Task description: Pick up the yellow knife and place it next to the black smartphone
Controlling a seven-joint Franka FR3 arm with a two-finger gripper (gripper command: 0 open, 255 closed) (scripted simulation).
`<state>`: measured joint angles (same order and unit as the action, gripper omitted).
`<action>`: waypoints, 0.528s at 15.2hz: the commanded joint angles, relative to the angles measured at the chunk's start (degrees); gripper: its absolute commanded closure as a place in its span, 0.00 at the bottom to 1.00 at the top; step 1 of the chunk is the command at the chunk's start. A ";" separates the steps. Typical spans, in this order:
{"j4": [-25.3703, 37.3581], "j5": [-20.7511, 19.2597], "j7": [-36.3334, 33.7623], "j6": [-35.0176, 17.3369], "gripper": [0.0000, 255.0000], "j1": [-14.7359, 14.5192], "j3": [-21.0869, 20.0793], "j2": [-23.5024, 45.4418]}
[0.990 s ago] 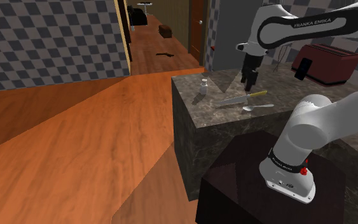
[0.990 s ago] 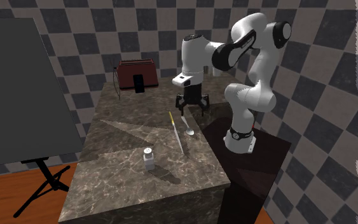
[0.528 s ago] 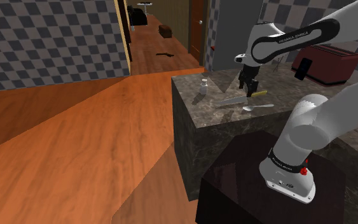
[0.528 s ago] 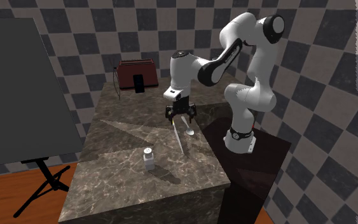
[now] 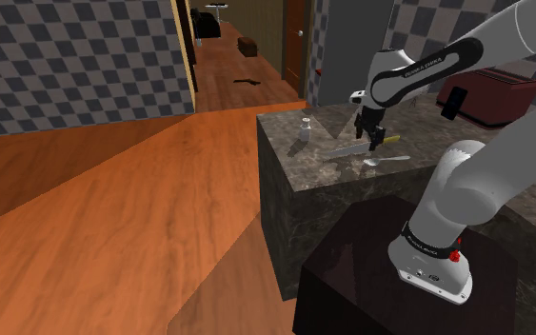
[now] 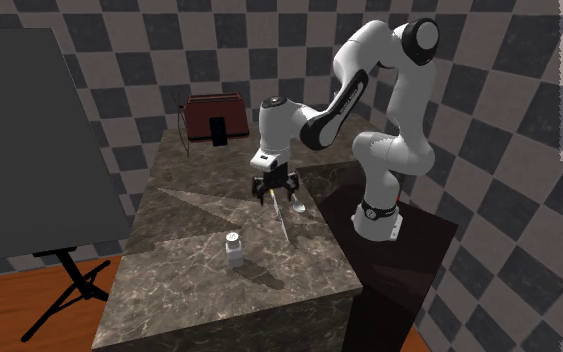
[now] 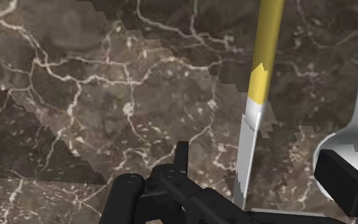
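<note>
In the shoulder view, a small white bottle [image 5: 306,125] stands near the left edge of the marble counter [image 5: 285,181]. To its right the yellow knife [image 5: 345,150] lies flat on the counter top, with its grey blade toward the bottle and its yellow handle pointing right. The gripper [image 5: 368,137] hangs low over it, about where blade meets handle. A spoon [image 5: 387,160] lies just beside the knife, on the side nearer the stand [image 5: 370,276]. Farther right, well apart from the knife, the black smartphone [image 5: 456,101] leans upright against a dark red toaster [image 5: 489,95].

In the second exterior view, a dark board [image 6: 29,150] on a tripod stands left of the counter [image 6: 169,290]. The toaster [image 6: 217,108] and smartphone [image 6: 217,130] sit at the far end, the gripper [image 6: 275,195] over the knife [image 6: 281,220] in the middle, and the bottle [image 6: 234,248] nearer.

In the wrist view, the gripper [image 7: 247,197] has its black fingers [image 7: 339,178] standing apart. The knife [image 7: 263,63] runs between them, touching neither. The bowl of the spoon [image 7: 349,133] lies beside one finger.
</note>
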<state>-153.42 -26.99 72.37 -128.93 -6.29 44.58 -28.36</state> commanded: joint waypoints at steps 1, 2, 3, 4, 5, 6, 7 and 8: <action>-0.57 -0.07 0.31 -2.05 0.00 -0.36 1.02 1.43; -1.08 -0.05 0.49 -3.75 0.00 -0.70 1.80 2.62; -1.08 -0.05 0.49 -3.75 0.00 -0.70 1.79 2.62; -1.08 -0.05 0.49 -3.75 0.00 -0.70 1.79 2.62; -1.08 -0.05 0.49 -3.75 0.00 -0.70 1.79 2.62; -1.08 -0.05 0.49 -3.75 0.00 -0.70 1.79 2.62; -1.08 -0.05 0.49 -3.75 0.00 -0.70 1.79 2.62; -1.08 -0.05 0.49 -3.75 0.00 -0.70 1.79 2.62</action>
<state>-154.49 -27.03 72.86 -132.66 -6.99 46.37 -25.74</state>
